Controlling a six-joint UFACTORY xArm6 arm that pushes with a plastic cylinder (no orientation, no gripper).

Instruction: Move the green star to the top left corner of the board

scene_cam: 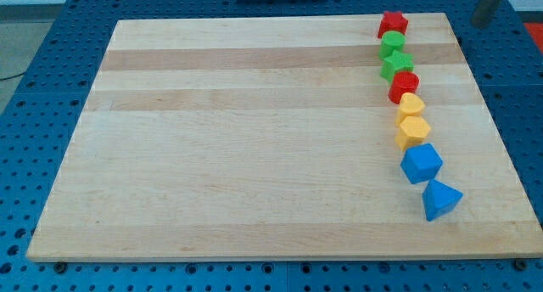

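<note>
Eight blocks line the wooden board's (254, 139) right side, from a red star (393, 24) past a green star (396, 65) to a blue triangle (440, 199), while what may be my rod shows blurred at the view's top right.

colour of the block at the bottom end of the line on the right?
Blue: the blue triangle-shaped block, lowest in the line, in the camera view, the only one.
</note>
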